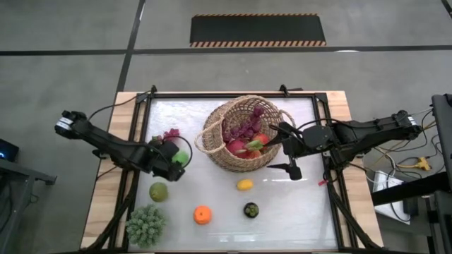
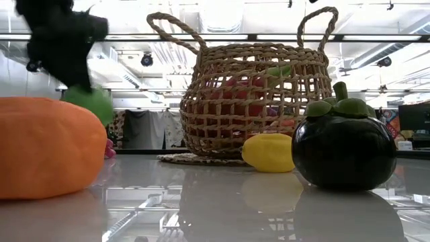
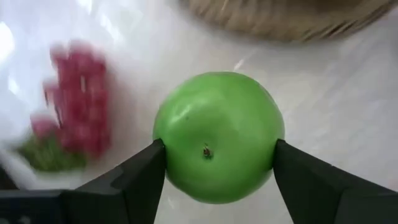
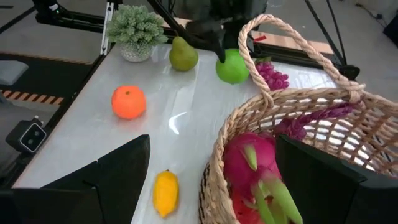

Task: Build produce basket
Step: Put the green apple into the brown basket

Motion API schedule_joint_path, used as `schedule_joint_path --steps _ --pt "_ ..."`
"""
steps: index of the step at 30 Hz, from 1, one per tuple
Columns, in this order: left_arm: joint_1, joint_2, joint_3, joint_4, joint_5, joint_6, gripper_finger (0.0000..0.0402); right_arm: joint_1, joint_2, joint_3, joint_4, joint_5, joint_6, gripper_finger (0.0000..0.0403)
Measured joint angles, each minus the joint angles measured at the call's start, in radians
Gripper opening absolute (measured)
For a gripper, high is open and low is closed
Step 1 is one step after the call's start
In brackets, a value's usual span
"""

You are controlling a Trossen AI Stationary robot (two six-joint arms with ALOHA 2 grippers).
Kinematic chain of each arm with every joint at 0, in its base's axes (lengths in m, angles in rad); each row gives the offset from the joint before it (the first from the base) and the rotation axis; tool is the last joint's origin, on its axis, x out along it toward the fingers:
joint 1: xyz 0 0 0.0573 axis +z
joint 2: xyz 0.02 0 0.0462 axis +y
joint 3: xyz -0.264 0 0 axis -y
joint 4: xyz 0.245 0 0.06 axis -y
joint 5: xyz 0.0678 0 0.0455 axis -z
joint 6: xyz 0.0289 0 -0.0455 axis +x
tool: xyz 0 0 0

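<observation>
High view: I see the basket (image 1: 244, 132) sitting mid-worktop (image 1: 296, 204), already holding red and purple produce. My left gripper (image 1: 176, 161) is just left of the basket, fingers clamped on the green apple (image 1: 181, 158). A purple grape bunch (image 1: 170, 133) lies loose beside that gripper. My right gripper (image 1: 282, 149) is at the basket's right rim, fingers spread, nothing in them. Loose on the worktop: pear (image 1: 158, 191), orange (image 1: 203, 214), lemon (image 1: 244, 185), dark mangosteen (image 1: 251, 209), and a spiky green plant (image 1: 146, 224) at the near left corner.

Low view: orange (image 2: 44, 148) big at left, mangosteen (image 2: 342, 144) at right, lemon (image 2: 269, 152) just in front of the basket (image 2: 259, 101). Green apple (image 2: 91, 102) hangs off the worktop under the left gripper (image 2: 79, 84).

Left wrist view: both fingers (image 3: 134, 177) press the green apple (image 3: 217, 137) from either side; grape bunch (image 3: 79, 99) blurred beyond, basket (image 3: 286, 18) edge farther off.

Right wrist view: right fingers (image 4: 112, 174) wide apart, empty, over the basket (image 4: 298, 124) rim; a pink dragon fruit (image 4: 252, 163) lies inside. Across the worktop I see the left gripper (image 4: 221, 48) holding the green apple (image 4: 232, 67), plus pear (image 4: 183, 55), orange (image 4: 129, 102), lemon (image 4: 165, 193), plant (image 4: 137, 28).
</observation>
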Motion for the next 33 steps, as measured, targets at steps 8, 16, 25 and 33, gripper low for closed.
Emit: schedule_joint_path --steps 8,16,25,33 --pt "-0.035 -0.009 0.171 0.144 -0.152 0.464 0.0249 0.0 0.012 -0.079 0.211 0.0 -0.098 0.0327" --pt "-0.068 -0.051 0.163 0.621 -0.162 1.07 0.0249 0.0 0.045 -0.2 0.556 0.0 -0.265 0.0327" --pt "-0.067 -0.071 0.028 1.115 -0.082 1.44 0.0249 -0.002 0.18 -0.268 0.929 0.0 -0.382 0.0327" --pt "-0.047 -0.069 -0.173 1.729 -0.082 1.597 0.0249 -0.002 0.309 -0.245 1.173 0.031 -0.435 0.0327"
